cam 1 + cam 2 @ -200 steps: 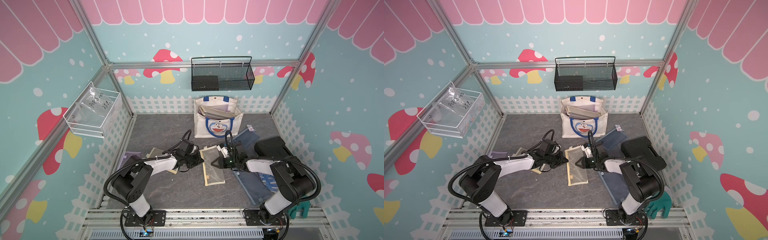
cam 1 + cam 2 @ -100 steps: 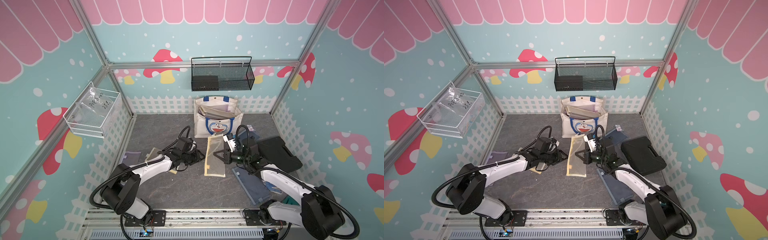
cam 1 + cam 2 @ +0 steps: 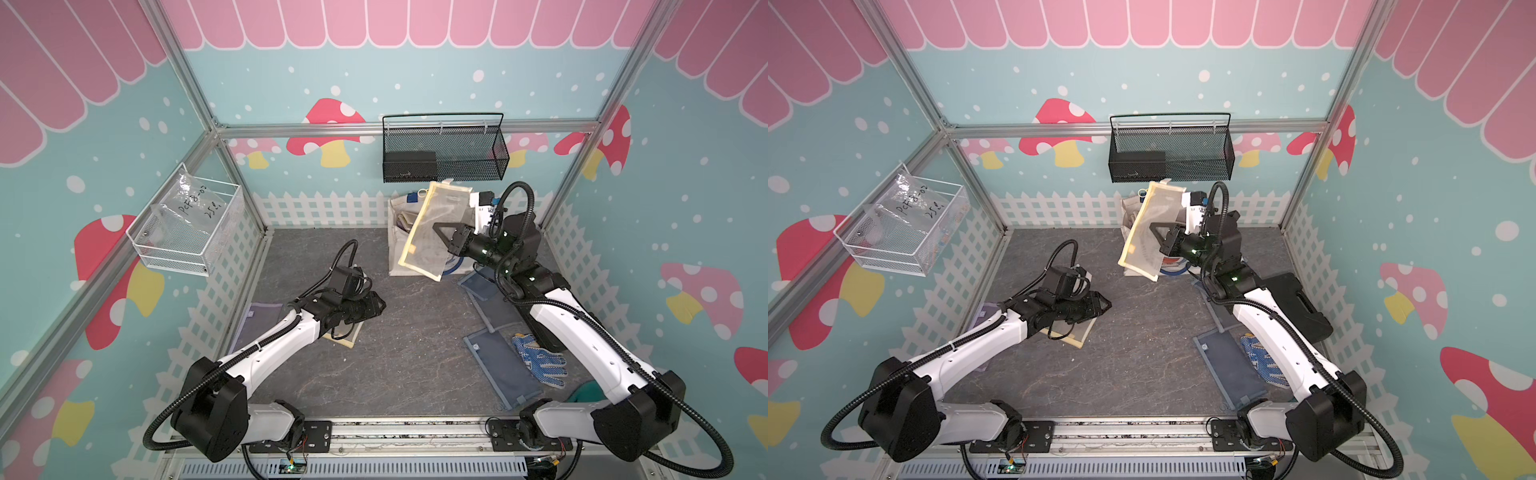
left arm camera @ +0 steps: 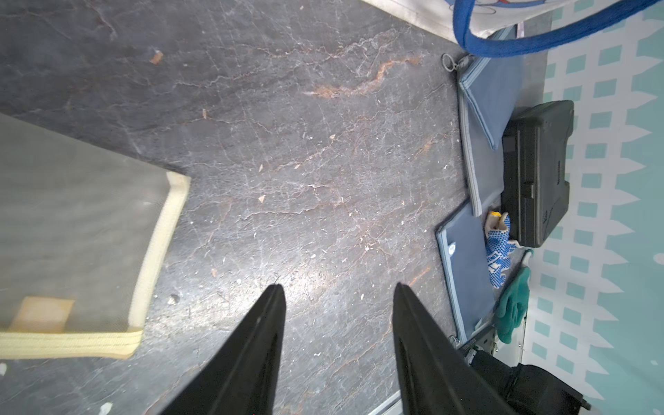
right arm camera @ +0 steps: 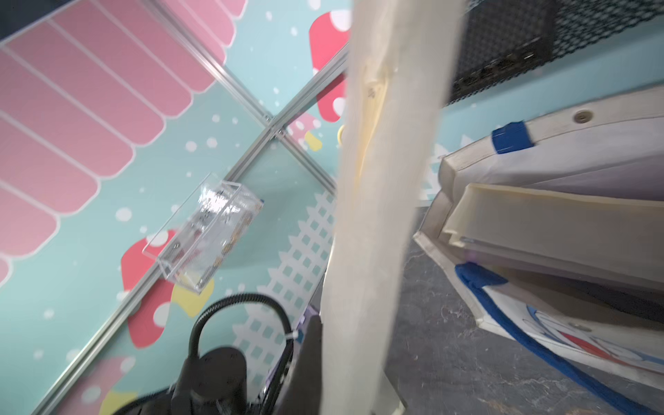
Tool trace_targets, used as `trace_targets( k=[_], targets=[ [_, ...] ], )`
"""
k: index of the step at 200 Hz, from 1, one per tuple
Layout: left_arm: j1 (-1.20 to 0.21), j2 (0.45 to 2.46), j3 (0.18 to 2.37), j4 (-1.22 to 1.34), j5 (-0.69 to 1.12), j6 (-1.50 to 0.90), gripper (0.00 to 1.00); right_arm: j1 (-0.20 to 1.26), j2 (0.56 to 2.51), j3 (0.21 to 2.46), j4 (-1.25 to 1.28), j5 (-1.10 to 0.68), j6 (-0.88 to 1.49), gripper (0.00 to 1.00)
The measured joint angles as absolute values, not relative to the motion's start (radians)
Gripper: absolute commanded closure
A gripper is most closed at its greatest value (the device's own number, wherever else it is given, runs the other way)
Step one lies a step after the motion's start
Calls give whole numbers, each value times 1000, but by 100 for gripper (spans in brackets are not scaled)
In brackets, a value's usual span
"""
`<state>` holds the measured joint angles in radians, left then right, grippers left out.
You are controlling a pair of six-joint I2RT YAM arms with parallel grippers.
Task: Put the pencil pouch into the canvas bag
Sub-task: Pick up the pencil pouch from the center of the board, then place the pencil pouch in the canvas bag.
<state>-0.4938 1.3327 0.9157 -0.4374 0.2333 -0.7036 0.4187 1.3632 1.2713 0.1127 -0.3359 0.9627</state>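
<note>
While the right gripper (image 3: 441, 231) is clamped on the pencil pouch (image 3: 436, 230), a see-through mesh pouch with a pale yellow border, the pouch hangs tilted in the air in front of the canvas bag (image 3: 398, 249), clear of the floor. In both top views its upper edge reaches up near the black wire basket (image 3: 1169, 147) on the back wall, and its lower corner hangs near the foot of the bag. The bag stands against the white fence at the back, its mouth open, with flat things already standing inside it (image 5: 560, 222); its blue strap (image 4: 503, 43) droops onto the grey floor (image 3: 407, 340).

The left gripper (image 4: 339, 287) sits low over the floor with its jaws parted and nothing between them, just beside the corner of a second yellow-edged pouch (image 4: 82, 251) lying flat. Between the two arms the floor is bare. Blue pouches (image 3: 500, 374), a dotted glove (image 3: 538, 359) and a black case (image 3: 1296, 305) lie along the right side.
</note>
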Motion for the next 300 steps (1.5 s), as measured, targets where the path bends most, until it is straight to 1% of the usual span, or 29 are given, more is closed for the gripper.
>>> trace_targets(
  k=[52, 86, 114, 140, 175, 268, 295, 300],
  targets=[
    [-494, 1275, 912, -460, 208, -698, 50, 416, 1515, 1271, 193, -130, 1348, 100],
    [-493, 1242, 896, -464, 197, -692, 50, 420, 1600, 1271, 269, -39, 1556, 100],
    [-493, 1238, 884, -475, 195, -685, 50, 420, 1681, 1280, 358, 9, 1680, 100],
    [-493, 1237, 881, -482, 193, -677, 49, 420, 1758, 1305, 402, 38, 1761, 100],
    [-489, 1224, 876, -485, 183, -673, 49, 420, 1807, 1328, 421, 78, 1839, 100],
    [-471, 1185, 852, -490, 159, -673, 49, 417, 1825, 1343, 436, 150, 1927, 100],
    [-471, 1151, 846, -505, 141, -671, 49, 412, 1835, 1343, 448, 153, 1936, 83],
    [-471, 1145, 846, -508, 138, -669, 49, 411, 1838, 1343, 451, 154, 1938, 78]
  ],
)
